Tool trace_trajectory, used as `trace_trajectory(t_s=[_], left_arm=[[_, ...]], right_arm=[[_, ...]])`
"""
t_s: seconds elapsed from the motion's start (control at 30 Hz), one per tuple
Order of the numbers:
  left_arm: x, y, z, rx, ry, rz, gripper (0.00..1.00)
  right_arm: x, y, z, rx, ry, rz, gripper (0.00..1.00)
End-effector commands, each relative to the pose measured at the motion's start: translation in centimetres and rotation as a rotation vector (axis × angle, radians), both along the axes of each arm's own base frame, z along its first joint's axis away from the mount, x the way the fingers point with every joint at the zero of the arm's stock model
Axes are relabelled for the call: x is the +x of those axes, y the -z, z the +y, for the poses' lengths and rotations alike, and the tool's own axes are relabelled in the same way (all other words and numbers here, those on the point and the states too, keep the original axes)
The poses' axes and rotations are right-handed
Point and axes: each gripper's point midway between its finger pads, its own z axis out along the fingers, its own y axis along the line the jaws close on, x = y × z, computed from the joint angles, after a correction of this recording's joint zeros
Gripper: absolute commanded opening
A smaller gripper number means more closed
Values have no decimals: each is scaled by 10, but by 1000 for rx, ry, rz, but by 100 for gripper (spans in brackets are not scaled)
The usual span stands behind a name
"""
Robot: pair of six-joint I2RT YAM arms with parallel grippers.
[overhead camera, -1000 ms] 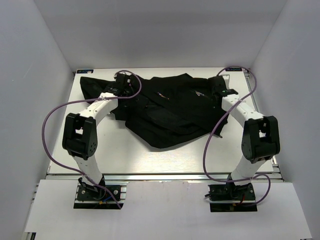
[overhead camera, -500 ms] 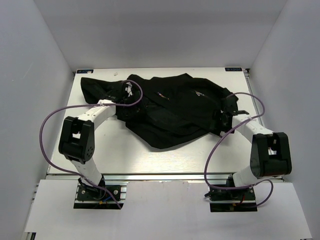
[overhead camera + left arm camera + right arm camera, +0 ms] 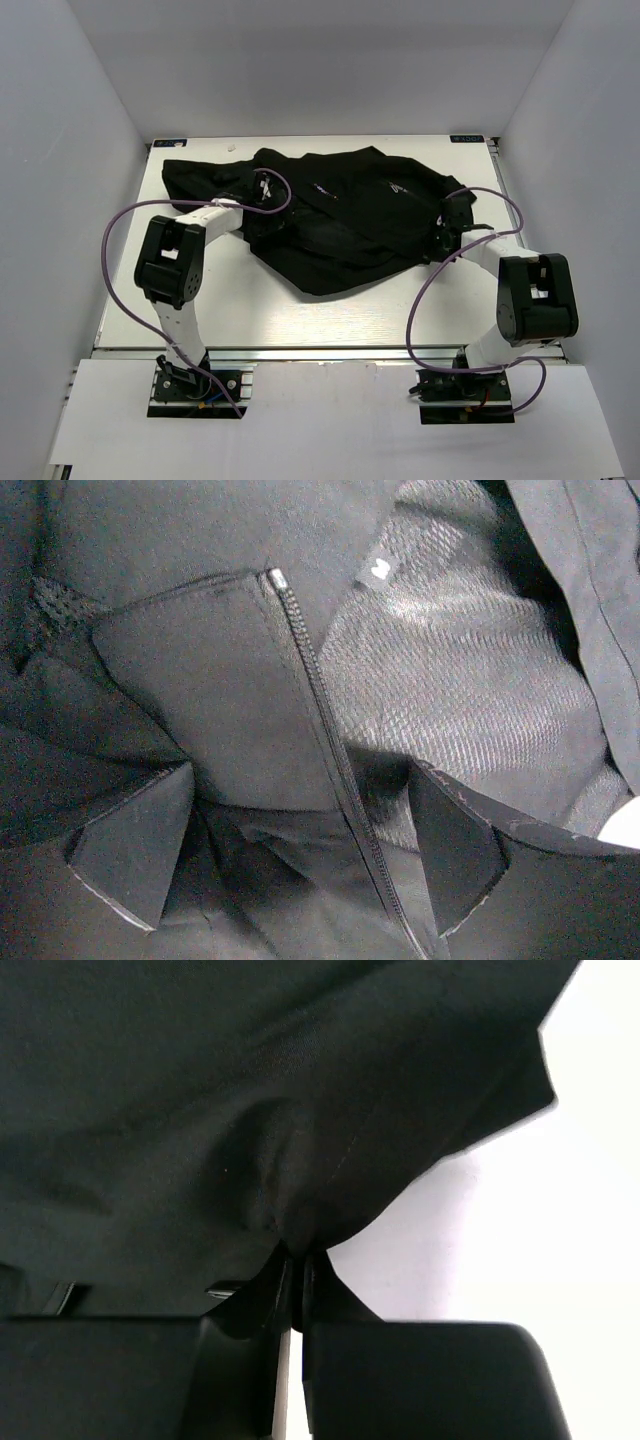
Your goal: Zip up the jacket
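Note:
The black jacket [image 3: 340,215] lies crumpled across the far half of the table. My left gripper [image 3: 262,203] hovers over its left part, open. In the left wrist view its fingers [image 3: 130,850] stand wide apart, and a zipper track [image 3: 312,685] runs down between them over a folded panel. Grey mesh lining with a small white label [image 3: 377,570] shows to the right. My right gripper [image 3: 445,235] is at the jacket's right edge. In the right wrist view that gripper [image 3: 297,1260] is shut on a pinch of the jacket's black fabric [image 3: 250,1090].
The white table [image 3: 250,300] shows bare in front of the jacket and along its right side [image 3: 560,1240]. White walls close in on the left, right and back. Purple cables [image 3: 115,230] loop beside each arm.
My left gripper opened and slid a little nearer over the jacket's left part. My right arm drew back from the far right corner to the jacket's right edge and shut on the fabric.

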Motion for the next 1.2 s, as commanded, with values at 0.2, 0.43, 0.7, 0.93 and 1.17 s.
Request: trace_trajectory(t_s=[0.2,0.43,0.7,0.93,1.17], left_arm=[[27,51,73,186,-182,77,98],[40,44,113,289,-246,67,98],[78,29,146,322,-277,19,98],[193,13,171,410,-304,-125,98],[225,-50,192,368,-371,-269,98]], right_arm=[[67,-125,-53,-210,138,-220,0],[119,-129,-80,-259,110,-264,0],[108,-60,-52,-156,-48,-100,22],[46,-65,34,128,-284,-42,61],[26,-109,85,105,-440,-97,89]])
